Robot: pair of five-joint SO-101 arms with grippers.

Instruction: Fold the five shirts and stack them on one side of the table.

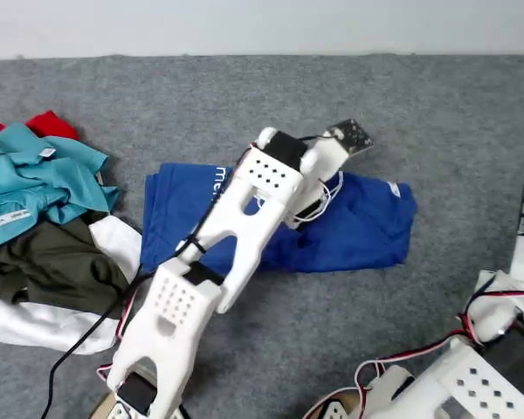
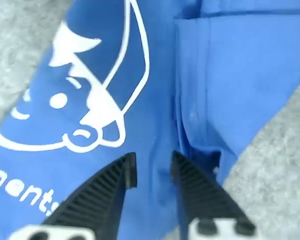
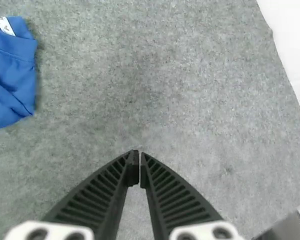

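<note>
While L gripper [image 2: 152, 164] spread over blue shirt [image 2: 235, 75], R gripper [image 3: 139, 162] pressed together above grey table [image 3: 190, 75]; pale wall [image 1: 262, 26], prob., behind.

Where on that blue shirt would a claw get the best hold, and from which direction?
Probably the raised fold edge of the blue shirt, from straight above. The cloth lies flat on the mat, so only that ridge gives a claw something to pinch; the left gripper hangs open just by it.
</note>
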